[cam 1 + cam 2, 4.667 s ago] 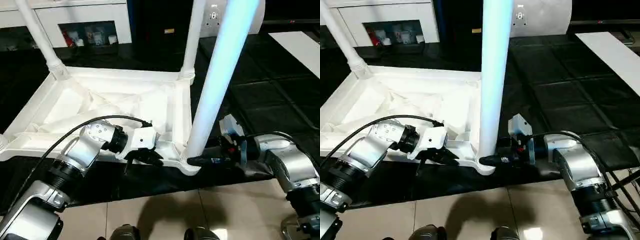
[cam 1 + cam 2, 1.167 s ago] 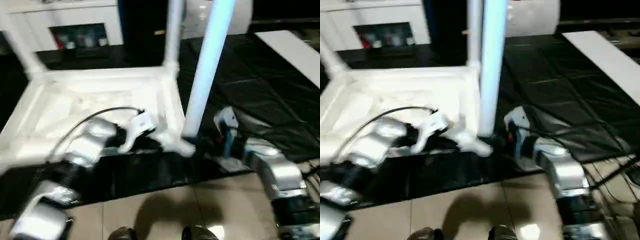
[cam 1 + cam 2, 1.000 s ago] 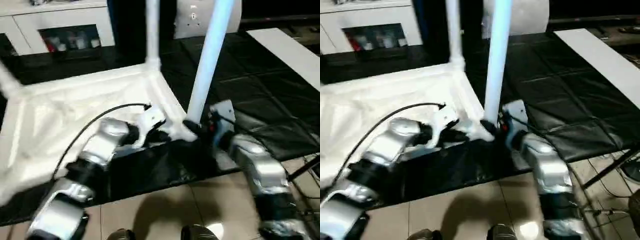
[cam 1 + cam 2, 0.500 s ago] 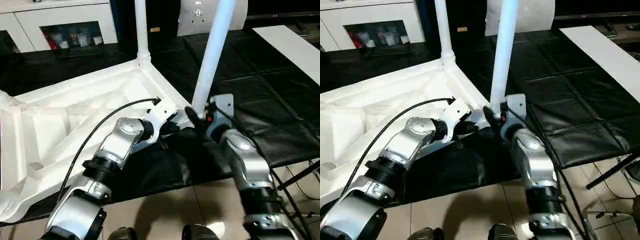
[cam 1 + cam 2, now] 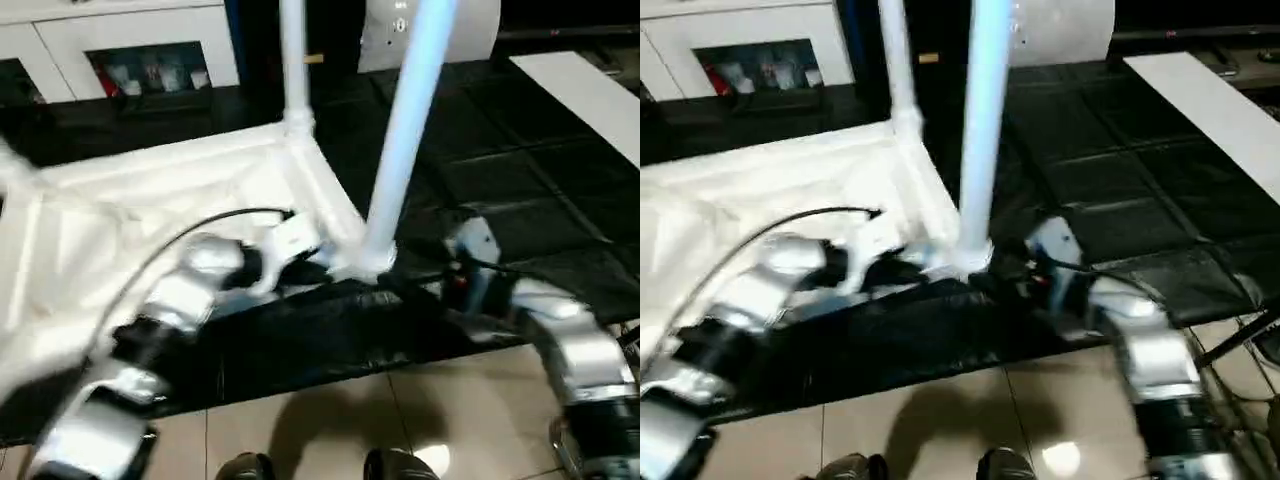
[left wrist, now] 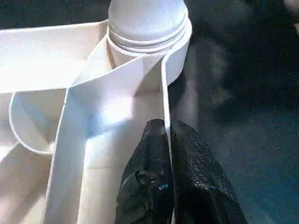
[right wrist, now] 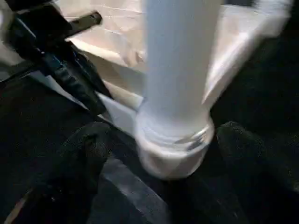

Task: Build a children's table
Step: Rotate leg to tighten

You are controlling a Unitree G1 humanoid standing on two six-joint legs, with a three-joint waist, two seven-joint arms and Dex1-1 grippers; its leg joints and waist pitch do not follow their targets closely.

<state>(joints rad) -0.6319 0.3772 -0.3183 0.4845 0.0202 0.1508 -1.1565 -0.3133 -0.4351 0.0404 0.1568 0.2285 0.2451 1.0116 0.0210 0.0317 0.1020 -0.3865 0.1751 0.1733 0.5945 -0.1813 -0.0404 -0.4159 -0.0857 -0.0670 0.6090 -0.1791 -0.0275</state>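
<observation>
Jaws: left gripper (image 6: 167, 140) clenched on table rim (image 6: 164, 93) | right gripper (image 7: 159, 154) spread, straddling leg (image 7: 180, 70)

Near leg (image 5: 405, 130) top cut off by frame edge; left forearm (image 5: 165, 310) motion-blurred.

The right hand (image 7: 154, 154), which 4.7 s ago was clamped on the base of the near leg (image 5: 405, 130), now has its fingers (image 7: 79, 154) spread wide on either side of that base, clear of it. The upside-down table top (image 5: 120, 220) has swung round, its near corner socket (image 5: 365, 262) carried along with the left hand (image 6: 168, 140) pinching its rim.
</observation>
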